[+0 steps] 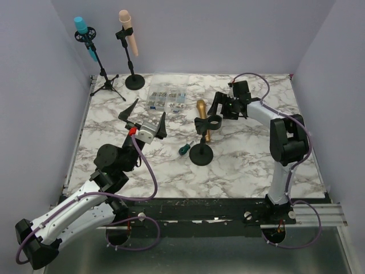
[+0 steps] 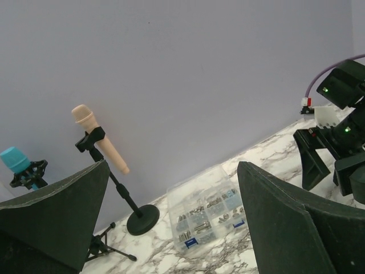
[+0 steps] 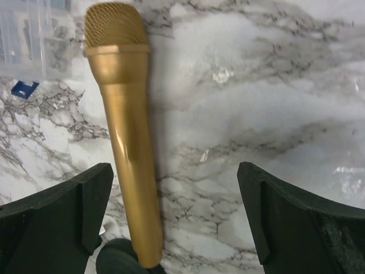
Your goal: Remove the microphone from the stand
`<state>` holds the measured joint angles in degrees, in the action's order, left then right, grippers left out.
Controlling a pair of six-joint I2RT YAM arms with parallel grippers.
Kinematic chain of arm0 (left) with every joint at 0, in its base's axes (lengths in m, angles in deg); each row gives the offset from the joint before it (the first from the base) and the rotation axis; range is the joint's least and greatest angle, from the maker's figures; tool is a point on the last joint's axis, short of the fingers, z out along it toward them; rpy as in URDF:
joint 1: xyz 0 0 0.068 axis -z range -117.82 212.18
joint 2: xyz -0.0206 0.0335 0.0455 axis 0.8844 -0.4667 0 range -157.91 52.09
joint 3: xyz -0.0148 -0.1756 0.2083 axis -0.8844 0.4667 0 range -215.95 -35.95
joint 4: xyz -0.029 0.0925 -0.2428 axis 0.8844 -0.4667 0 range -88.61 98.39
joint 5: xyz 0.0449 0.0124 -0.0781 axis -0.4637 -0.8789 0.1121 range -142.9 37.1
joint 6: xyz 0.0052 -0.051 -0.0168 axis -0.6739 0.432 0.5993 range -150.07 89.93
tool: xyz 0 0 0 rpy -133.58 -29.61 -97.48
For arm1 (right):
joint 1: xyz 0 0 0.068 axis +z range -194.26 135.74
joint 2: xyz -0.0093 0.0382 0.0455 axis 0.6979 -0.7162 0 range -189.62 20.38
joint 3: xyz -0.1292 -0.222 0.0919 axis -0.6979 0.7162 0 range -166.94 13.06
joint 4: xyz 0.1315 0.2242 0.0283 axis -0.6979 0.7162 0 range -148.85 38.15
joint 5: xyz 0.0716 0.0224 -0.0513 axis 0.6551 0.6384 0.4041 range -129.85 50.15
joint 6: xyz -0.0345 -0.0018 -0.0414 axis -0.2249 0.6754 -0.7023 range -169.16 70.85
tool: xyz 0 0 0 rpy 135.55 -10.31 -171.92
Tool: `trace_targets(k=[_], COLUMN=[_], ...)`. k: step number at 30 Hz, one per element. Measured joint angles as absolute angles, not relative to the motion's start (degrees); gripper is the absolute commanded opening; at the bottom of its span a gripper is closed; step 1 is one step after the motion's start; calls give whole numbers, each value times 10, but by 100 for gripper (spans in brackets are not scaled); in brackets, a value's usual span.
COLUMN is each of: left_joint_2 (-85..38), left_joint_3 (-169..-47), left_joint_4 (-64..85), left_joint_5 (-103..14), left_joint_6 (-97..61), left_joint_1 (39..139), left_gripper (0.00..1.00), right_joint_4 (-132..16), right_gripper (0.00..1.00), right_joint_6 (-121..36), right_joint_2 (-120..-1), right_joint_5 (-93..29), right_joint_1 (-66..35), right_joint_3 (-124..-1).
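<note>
A gold microphone [image 1: 203, 114] lies on the table behind a short stand with an empty black clip and a round base [image 1: 201, 154] at mid-table. My right gripper [image 1: 213, 113] is open just behind the clip. In the right wrist view the microphone [image 3: 124, 131] runs between the fingers, close to the left fingertip [image 3: 63, 208] and far from the right one [image 3: 291, 217], touching neither. The stand's base shows at the bottom edge. My left gripper [image 1: 145, 116] is open and empty, raised left of the stand, and faces the back wall [image 2: 171, 228].
A clear box of screws [image 1: 165, 98] lies behind the stand, also in the left wrist view [image 2: 208, 208]. A beige microphone on a round-base stand [image 1: 129, 40] and a blue one on a tripod [image 1: 85, 35] stand at the back left. A small green tool [image 1: 183, 149] lies beside the base.
</note>
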<state>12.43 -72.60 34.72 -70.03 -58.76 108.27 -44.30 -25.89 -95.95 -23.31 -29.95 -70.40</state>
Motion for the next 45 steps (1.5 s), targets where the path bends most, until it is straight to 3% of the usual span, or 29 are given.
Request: trace_targets(k=[9,16,25,31,45], left_joint_2=[124,129,134,111,69], left_joint_3=[-730,-754,-758,-784,-824], left_joint_4=[334,298,288,258,205], left_joint_5=[-698,-673,-651,-601,-572], left_joint_6=[-577,-539,-503,-460,-445], left_joint_1=[1083,1082,1082,1082,1112], left_gripper=[99,98,98,98,98], right_joint_4=[-469,-549,-756,-795,-641], right_gripper=[100,100,100,100,100], right_joint_6=[-214,-189,-161,-98,-16], right_joint_2=[-815,-620,-393,-335,-247], right_joint_5=[-276,-280,-135,-66,-19], right_joint_1=[-300,-300,-299,-290,-282], right_joint_3=[-538,-331,-74,-92,-230])
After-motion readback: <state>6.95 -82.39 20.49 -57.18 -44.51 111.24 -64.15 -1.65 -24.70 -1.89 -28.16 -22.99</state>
